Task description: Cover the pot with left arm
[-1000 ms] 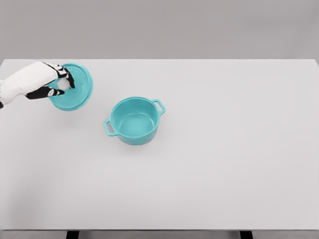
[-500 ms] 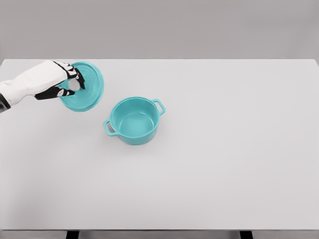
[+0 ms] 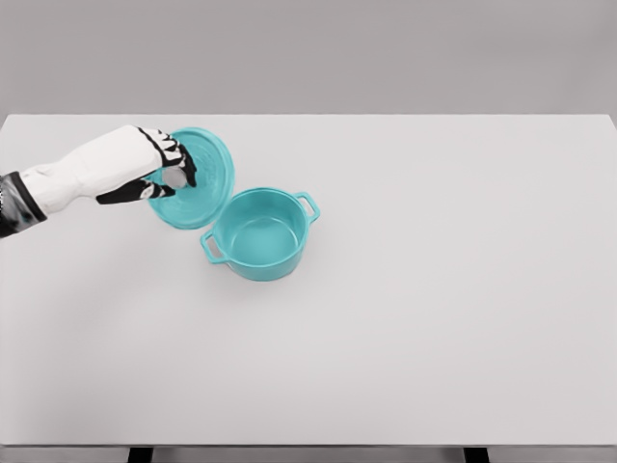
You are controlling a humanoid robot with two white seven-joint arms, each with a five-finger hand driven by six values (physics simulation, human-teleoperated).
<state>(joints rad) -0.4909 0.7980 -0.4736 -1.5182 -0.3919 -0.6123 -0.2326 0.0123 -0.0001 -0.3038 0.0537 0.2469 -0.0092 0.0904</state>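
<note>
You see a white table (image 3: pixel 434 318) filling most of the frame. At the upper left, your left hand (image 3: pixel 145 164) reaches in from the left edge, fingers curled around the knob of a teal pot lid (image 3: pixel 204 183), which is tilted with its top toward you. Just right and below, near the frame's centre, an open teal pot (image 3: pixel 260 234) with two side handles stands on the table; the lid's lower edge overlaps the pot's left rim in the picture.

Bright, even, diffuse render lighting; only faint soft shadows, no glare, slight overall softness.
</note>
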